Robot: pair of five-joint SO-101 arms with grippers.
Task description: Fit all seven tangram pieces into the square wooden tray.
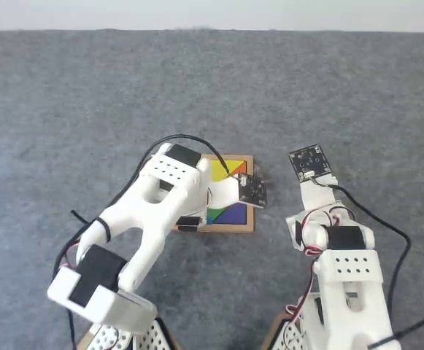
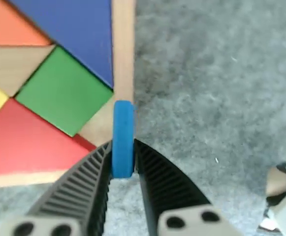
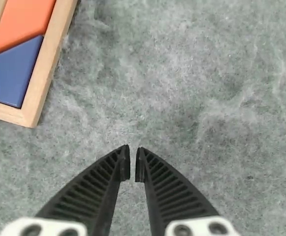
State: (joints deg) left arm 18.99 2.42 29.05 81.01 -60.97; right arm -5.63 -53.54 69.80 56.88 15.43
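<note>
A: What's the left pincer (image 2: pixel 122 148) doing?
B: We see it clamped on a blue piece (image 2: pixel 123 125), edge-on at the tray (image 2: pixel 123 49) rim.
A: And the right pincer (image 3: pixel 132 158)?
B: We mark it nearly closed, empty, over tabletop (image 3: pixel 206 73) beside the tray.

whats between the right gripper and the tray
Bare grey cloth, nothing else, between the right gripper and the wooden tray, by the right wrist view.

I could read no text, label, number or sign anywhere. Any marks on the black circuit board (image 1: pixel 311 162), right of centre, were too small to make out.
</note>
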